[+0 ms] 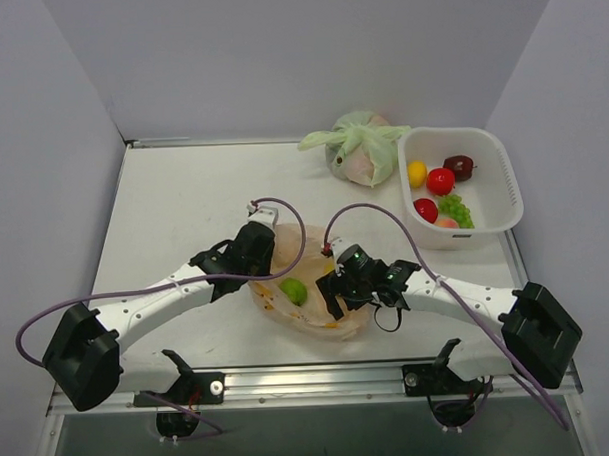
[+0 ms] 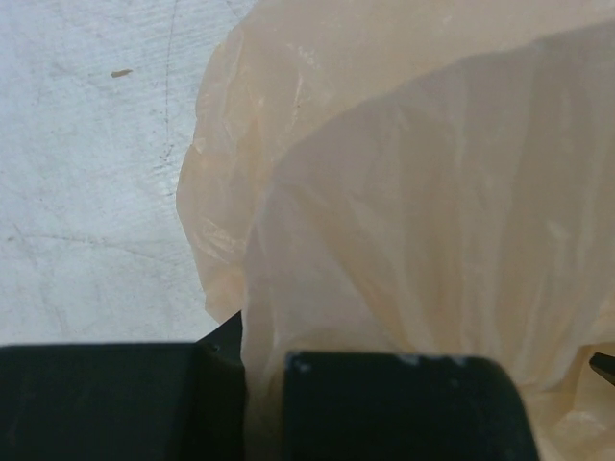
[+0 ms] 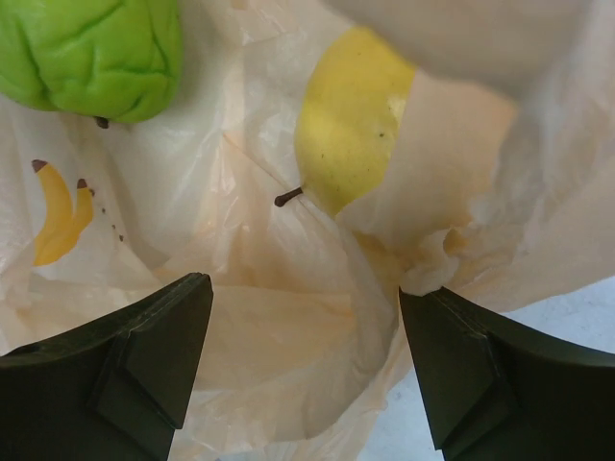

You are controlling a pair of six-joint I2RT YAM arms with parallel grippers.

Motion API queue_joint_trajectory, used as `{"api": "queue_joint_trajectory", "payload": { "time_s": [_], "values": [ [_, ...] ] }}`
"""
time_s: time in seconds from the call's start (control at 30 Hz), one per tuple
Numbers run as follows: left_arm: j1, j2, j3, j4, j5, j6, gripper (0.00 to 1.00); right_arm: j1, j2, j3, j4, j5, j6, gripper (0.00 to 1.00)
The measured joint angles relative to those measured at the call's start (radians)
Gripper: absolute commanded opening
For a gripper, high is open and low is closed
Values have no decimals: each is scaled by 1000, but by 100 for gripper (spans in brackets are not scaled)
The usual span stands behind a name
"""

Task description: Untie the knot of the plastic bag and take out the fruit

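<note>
Desk [image 1: 184,202]: flat, matt white, w/ fine scratches showing in left wrist view. White plastic basket [image 1: 507,186], rectangular w/ rounded corners and solid walls, sits far right. Plastic bag [image 1: 310,318] lies near centre betw. the two arms. It is thin, crinkly, translucent peach film, mouth gaping, w/ a banana print [image 3: 56,213] on the inner wall. Pale green bag [image 1: 364,151], soft and rounded, tied at top w/ ear-like ends, stands at the back just beside the basket; sth pinkish shows thru its film.

Left fingers [image 2: 384,408], black blocks, are at the peach bag's left rim, nearly together w/ a fold of film pinched in the slit. Right fingers [image 3: 130,370], dark and wedge-shaped, are spread wide over the bag's opening, holding nothing; film lies slack betw. them.

In the bag:
- lumpy green fruit [image 3: 91,53]
- pear-shaped yellow fruit [image 3: 351,115] w/ brown stem, partly under film

In the basket:
- green grape bunch [image 1: 457,211]
- red round fruit [image 1: 441,180]
- dark red one [image 1: 458,167]
- second red one [image 1: 425,210]
- yellow one [image 1: 417,173]
- peach-coloured one [image 1: 445,223], touching the grapes
</note>
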Motion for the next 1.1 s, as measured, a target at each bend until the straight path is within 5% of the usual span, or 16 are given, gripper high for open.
{"api": "queue_joint_trajectory", "payload": {
  "time_s": [0.77, 1.1],
  "values": [
    [0, -232, -352, 112, 28, -309, 0, 149, -113, 99, 75, 95, -13, 81],
    [0, -240, -367, 157, 26, -349, 0, 176, 98, 183, 231, 12, 24, 84]
  ]
}}
